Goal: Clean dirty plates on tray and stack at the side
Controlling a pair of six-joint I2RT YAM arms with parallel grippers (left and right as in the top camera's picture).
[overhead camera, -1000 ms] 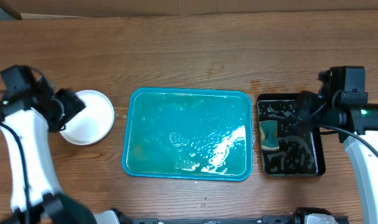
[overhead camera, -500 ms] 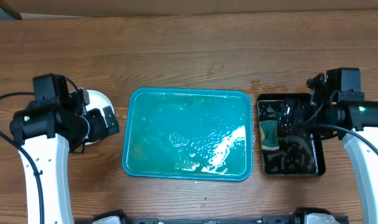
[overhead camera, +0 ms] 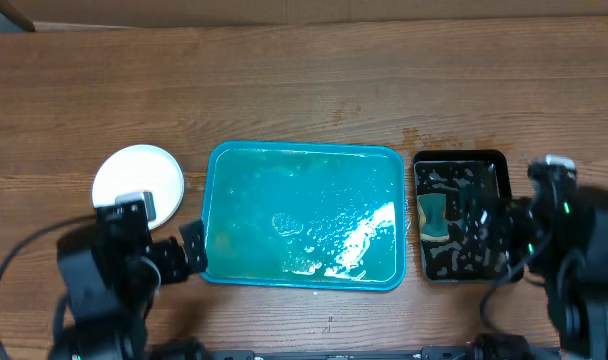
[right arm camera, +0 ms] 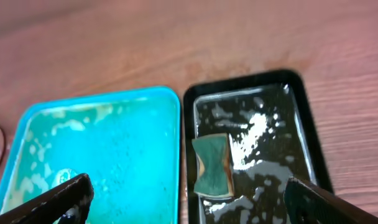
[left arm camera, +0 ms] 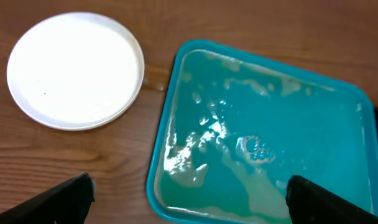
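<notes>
Both arms now pulled back to lower frame edge, left fingers (left arm camera: pixel 64 200) and right fingers (right arm camera: pixel 59 200) spread wide, empty; round white plate (overhead camera: pixel 136 180) rests on wooden bench (overhead camera: pixel 304 90) left of plate-free wet teal rectangular plastic tray (overhead camera: pixel 302 215), so task likely finished.

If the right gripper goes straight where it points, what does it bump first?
The open right gripper would probably meet the green sponge in the black tub first, near its left wall, though depth is unclear.

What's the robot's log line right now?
left gripper open | right gripper open | round white plate beside empty teal rectangular plastic tray
</notes>
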